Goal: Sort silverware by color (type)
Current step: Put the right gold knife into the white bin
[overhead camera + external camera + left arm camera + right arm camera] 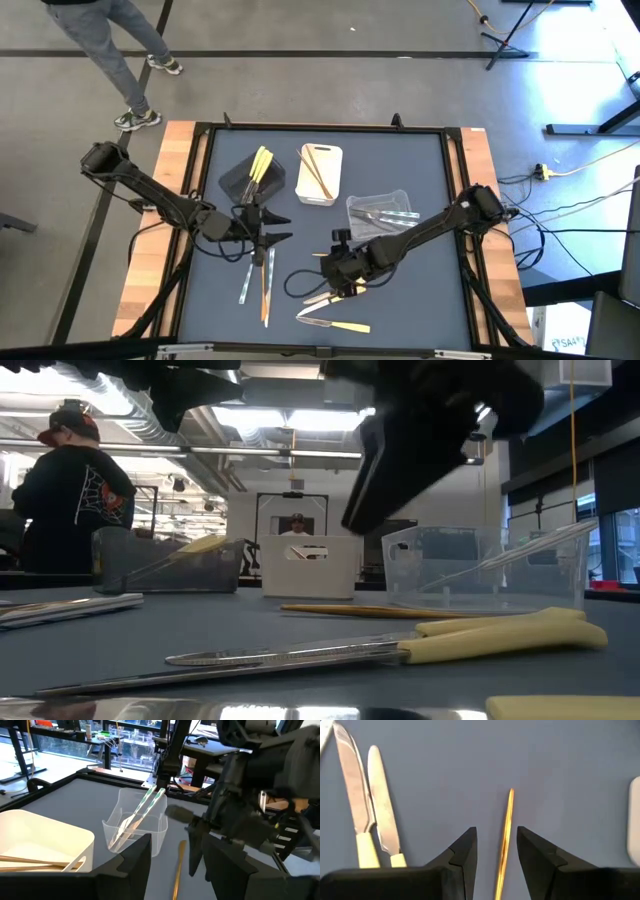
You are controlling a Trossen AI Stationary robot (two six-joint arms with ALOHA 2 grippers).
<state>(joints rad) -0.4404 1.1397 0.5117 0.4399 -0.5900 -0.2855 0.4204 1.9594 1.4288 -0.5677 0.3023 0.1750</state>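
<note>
My right gripper (497, 855) is open and points down over the table's near middle (340, 284). A thin orange-brown utensil (506, 835) lies flat on the mat between its fingers, which stand on either side without touching it. Two knives with pale yellow handles (367, 815) lie beside it, also seen in the low view (480, 640). My left gripper (278, 227) is open and empty, held level left of centre. A silver utensil (246, 285) and an orange-brown one (266, 292) lie on the mat below it.
A black tray (236, 182) holds pale yellow utensils, a white tray (320, 192) holds orange-brown ones, and a clear tray (398, 200) holds silver ones, all along the far half. More knives (338, 323) lie near the front edge. A person (120, 50) stands beyond the far left corner.
</note>
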